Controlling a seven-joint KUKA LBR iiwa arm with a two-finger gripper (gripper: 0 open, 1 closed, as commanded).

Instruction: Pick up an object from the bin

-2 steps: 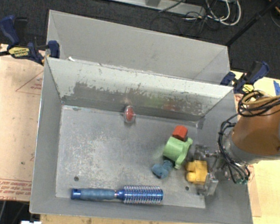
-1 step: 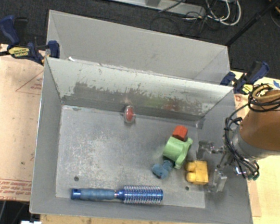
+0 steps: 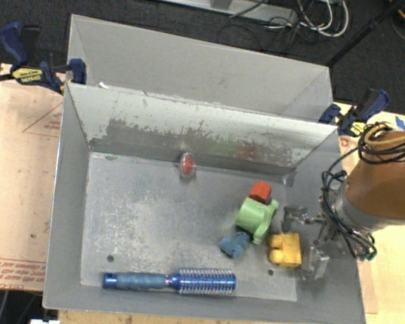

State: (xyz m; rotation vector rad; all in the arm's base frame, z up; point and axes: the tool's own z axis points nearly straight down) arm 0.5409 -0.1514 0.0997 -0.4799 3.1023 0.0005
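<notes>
My gripper (image 3: 306, 241) hangs low at the right side of the bin, open, with nothing between its fingers. One fingertip (image 3: 298, 214) points left toward the green piece and the other (image 3: 316, 265) reaches down by the bin's right slope. A yellow block (image 3: 285, 249) lies just left of the gripper, close to the lower finger; whether they touch I cannot tell. A light green spool-like piece (image 3: 256, 218) sits a little farther left. A small red-orange block (image 3: 260, 191) rests against its far side.
A small blue lump (image 3: 234, 244) lies left of the yellow block. A blue hairbrush (image 3: 170, 280) stretches along the bin's front edge. A small red thing (image 3: 187, 164) sits at the foot of the back wall. The arm's orange cover and cables stand over the right rim.
</notes>
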